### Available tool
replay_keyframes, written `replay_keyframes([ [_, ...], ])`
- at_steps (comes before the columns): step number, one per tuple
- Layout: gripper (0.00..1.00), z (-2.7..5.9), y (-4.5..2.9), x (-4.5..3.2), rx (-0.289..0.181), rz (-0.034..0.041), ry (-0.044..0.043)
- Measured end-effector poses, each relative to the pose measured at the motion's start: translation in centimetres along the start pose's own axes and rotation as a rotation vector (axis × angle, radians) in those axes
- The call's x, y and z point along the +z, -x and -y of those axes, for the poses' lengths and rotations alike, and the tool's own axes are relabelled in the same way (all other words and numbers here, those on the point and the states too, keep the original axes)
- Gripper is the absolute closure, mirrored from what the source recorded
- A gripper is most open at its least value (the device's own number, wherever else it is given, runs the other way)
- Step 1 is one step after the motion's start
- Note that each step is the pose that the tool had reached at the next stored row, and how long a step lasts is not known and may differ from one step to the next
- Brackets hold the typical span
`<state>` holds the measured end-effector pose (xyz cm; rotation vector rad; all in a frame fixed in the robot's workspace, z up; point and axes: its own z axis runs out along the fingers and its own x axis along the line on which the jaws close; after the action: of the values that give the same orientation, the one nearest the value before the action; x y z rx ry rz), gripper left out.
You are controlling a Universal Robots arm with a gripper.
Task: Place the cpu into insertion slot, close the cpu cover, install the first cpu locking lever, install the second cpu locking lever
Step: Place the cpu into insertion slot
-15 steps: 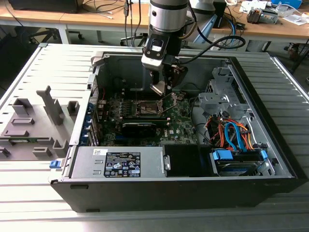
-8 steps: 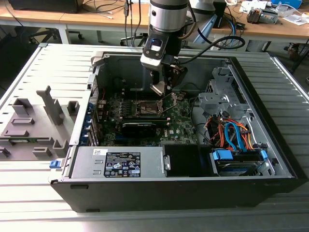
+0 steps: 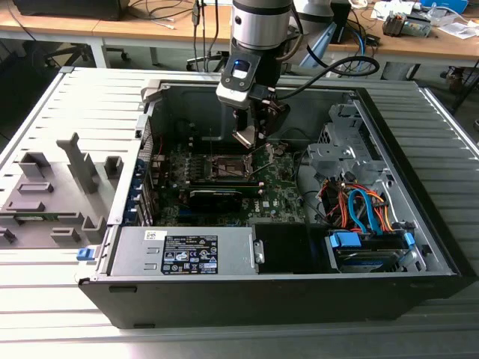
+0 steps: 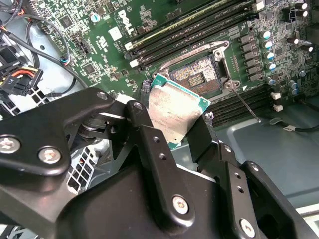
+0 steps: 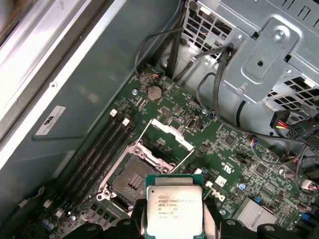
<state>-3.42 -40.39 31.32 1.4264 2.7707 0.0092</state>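
Had small flat square cpu with silver-grey metal top (image 5: 174, 209) pinched by two opposite edges between black fingers (image 4: 144, 127), closed to chip's width. Chip hung tilted over green motherboard (image 5: 224, 149) inside open black computer case (image 3: 262, 299), near small square insertion slot (image 5: 132, 181), not seated. Thin silvery cpu cover frame (image 5: 167, 130) stood raised off slot. I judged chip light, stiff, slick on top, underside contacts fragile. Edges looked like only safe hold.

Slatted table (image 3: 45, 318), computer case (image 3: 299, 295), grey fixture (image 3: 52, 202)
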Motion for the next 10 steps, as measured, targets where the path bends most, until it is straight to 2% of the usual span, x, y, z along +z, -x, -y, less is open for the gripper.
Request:
replay_keyframes([
  [10,0.46,0.0,0.0,0.0,0.022,0.002,-0.0016],
])
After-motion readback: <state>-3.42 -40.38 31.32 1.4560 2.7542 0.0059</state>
